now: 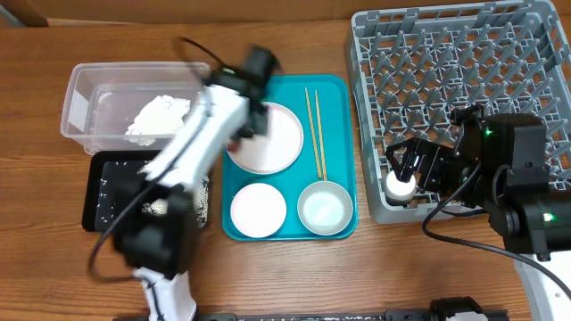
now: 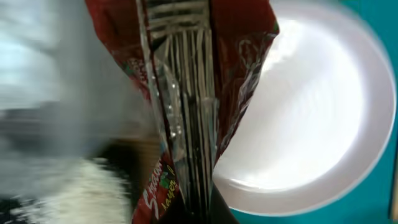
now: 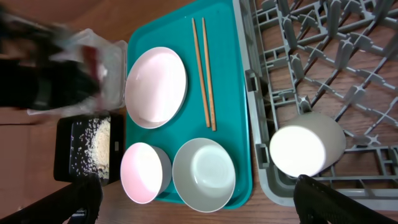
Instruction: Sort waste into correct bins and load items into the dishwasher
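- Tabletop [image 1: 294, 276] of brown wood seen from above, with two robot arms over it; the left arm is blurred
- We see the left gripper [image 1: 241, 132] over the left edge of the large plate [image 1: 272, 141], which sits on a teal tray [image 1: 343, 98]
- It is closed on the red sauce packet [image 2: 186, 93], which hangs right in front of the wrist camera, above the plate; the packet hides the fingers from us
- We see the right gripper [image 3: 198, 186] at the dish rack [image 1: 464, 53] with its fingers spread wide, gripping nothing
- The tiny white cup [image 3: 305, 149] lies tilted in the rack's corner cell nearest the teal tray, just beyond those fingers
- Chopsticks [image 1: 314, 134] lie side by side on the tray to the right of the plate; the pale bowl [image 1: 258, 209] and light grey bowl [image 1: 324, 208] sit at its near edge
- The clear tub [image 1: 80, 80] holds the crumpled napkin [image 1: 159, 116]; just beside it, the black tray [image 1: 98, 178] carries rice grains [image 3: 96, 146]
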Motion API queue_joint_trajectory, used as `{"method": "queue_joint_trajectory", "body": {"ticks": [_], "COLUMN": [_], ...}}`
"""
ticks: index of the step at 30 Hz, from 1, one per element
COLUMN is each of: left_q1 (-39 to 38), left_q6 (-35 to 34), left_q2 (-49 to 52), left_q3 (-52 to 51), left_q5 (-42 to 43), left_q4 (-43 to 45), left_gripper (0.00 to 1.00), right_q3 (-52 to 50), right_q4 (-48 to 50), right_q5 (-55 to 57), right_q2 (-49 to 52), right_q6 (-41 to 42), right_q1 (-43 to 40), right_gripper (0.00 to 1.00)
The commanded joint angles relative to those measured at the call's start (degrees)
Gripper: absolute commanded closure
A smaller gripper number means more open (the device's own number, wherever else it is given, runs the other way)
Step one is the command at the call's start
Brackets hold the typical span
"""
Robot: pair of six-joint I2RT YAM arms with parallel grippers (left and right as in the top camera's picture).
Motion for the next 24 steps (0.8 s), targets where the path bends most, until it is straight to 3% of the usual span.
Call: {"method": "queue_joint_trajectory", "body": {"ticks": [1, 5, 6, 7, 8, 9, 10, 12, 17, 24], "left_q1": [10.27, 18.16, 19.5, 20.61, 22.25, 22.95, 23.34, 23.71, 20.79, 13.18], "left_q6": [-8.55, -8.26, -7.17, -5.31, -1.44, 1.2, 2.89, 3.98, 8.09, 8.02], "left_q2": [-6.19, -4.66, -4.37, -3.96, -3.58, -3.58, -3.63, -4.15, -9.42, -20.61], "left_q3": [2.19, 2.14, 2.14, 2.14, 2.14, 2.16, 2.29, 3.3, 5.95, 5.95], "left_q5": [-7.43, -2.4, 0.02, 2.82, 8.0, 10.21, 10.67, 10.54, 13.62, 13.0], "left_q4": [-0.37, 0.94, 1.73, 2.69, 4.48, 5.09, 4.87, 2.1, -3.93, -9.27], "left_gripper": [0.96, 0.96, 0.9, 0.71, 0.3, 0.03, 0.0, 0.05, 0.32, 0.34], "right_q3": [0.81, 0.81, 0.81, 0.81, 0.81, 0.81, 0.81, 0.81, 0.81, 0.81], "right_q4": [-0.02, 0.02, 0.02, 0.02, 0.04, 0.07, 0.07, -0.17, -0.44, -0.22], "right_q5": [0.52, 0.55, 0.55, 0.55, 0.55, 0.55, 0.55, 0.55, 0.55, 0.57], "right_q2": [-0.15, -0.15, -0.15, -0.15, -0.15, -0.15, -0.15, -0.15, -0.15, -0.15], "right_q6": [-0.39, -0.39, -0.39, -0.42, -0.39, -0.42, -0.42, -0.42, -0.42, -0.42], "right_q1": [0.22, 0.22, 0.22, 0.22, 0.22, 0.22, 0.22, 0.22, 0.22, 0.22], "right_gripper": [0.0, 0.0, 0.0, 0.0, 0.0, 0.0, 0.0, 0.0, 0.0, 0.0]}}
